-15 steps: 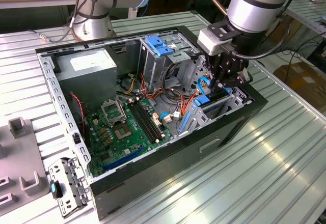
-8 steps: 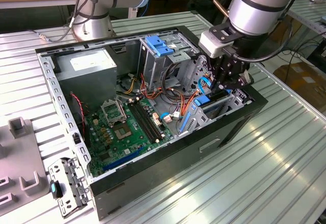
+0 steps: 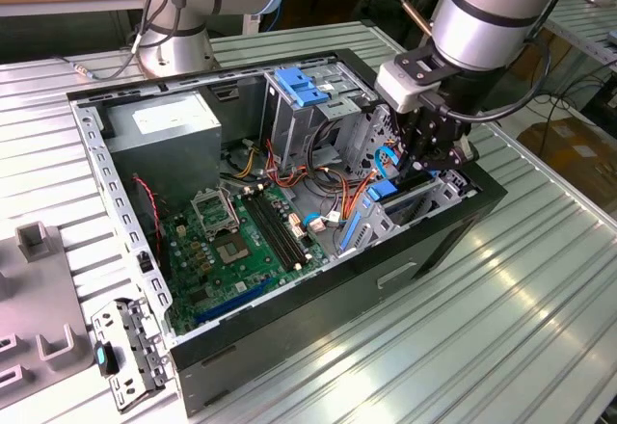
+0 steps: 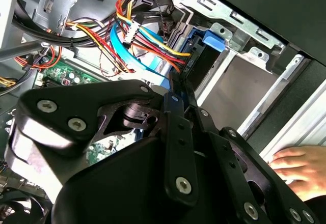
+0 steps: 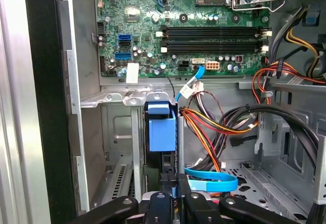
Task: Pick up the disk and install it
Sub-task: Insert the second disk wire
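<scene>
1. In the exterior view the gripper hangs inside the open case, right over the drive bay where the disk stands on edge.
2. In the second wrist view the disk sits in the bay just past the fingertips; a hand rests outside the case.
3. In the first wrist view the fingers look pressed on the disk, at its end away from the motherboard.

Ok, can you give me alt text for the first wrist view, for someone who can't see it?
The black gripper reaches down into an open grey metal computer case, at the blue-framed disk standing on edge in a drive bay slot. A green motherboard lies beyond, and red, orange, yellow and black cables and a flat light-blue cable run beside the slot.
</scene>
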{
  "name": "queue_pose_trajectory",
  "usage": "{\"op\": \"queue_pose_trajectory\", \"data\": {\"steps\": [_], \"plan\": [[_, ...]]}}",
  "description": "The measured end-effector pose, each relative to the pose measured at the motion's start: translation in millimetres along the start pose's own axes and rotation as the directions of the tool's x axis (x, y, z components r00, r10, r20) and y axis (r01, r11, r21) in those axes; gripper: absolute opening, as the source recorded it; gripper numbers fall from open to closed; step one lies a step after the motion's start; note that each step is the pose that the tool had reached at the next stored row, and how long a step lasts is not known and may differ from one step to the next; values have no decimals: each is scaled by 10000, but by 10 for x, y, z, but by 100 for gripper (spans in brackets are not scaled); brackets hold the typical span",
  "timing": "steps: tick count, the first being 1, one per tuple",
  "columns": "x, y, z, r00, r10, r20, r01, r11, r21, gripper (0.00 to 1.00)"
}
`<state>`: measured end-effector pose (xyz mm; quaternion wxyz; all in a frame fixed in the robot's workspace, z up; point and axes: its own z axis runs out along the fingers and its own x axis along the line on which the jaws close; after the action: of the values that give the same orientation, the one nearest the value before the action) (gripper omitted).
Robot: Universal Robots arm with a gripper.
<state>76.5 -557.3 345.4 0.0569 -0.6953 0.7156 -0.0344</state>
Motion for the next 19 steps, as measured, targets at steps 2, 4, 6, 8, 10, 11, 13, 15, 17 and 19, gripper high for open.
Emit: {"op": "queue_pose_trajectory", "data": {"steps": [2, 4, 6, 8, 10, 11, 13, 15, 17, 19], "plan": [[2, 0, 1, 10000, 3, 24, -3, 10000, 0, 16], [5, 0, 8, 10000, 5, 35, -5, 10000, -1, 16], [10, 2, 20, 10000, 5, 38, -5, 10000, -1, 16], [21, 5, 41, 10000, 5, 38, -5, 10000, -2, 16], [32, 7, 55, 10000, 7, 48, -7, 10000, -3, 16], [32, 6, 56, 10000, 8, 51, -8, 10000, -2, 16], [33, 6, 58, 10000, 7, 53, -7, 10000, -2, 16], [34, 6, 58, 10000, 7, 53, -7, 10000, -2, 16], [34, 6, 58, 10000, 8, 54, -8, 10000, -1, 16], [35, 6, 59, 10000, 7, 56, -7, 10000, -1, 24]]}}
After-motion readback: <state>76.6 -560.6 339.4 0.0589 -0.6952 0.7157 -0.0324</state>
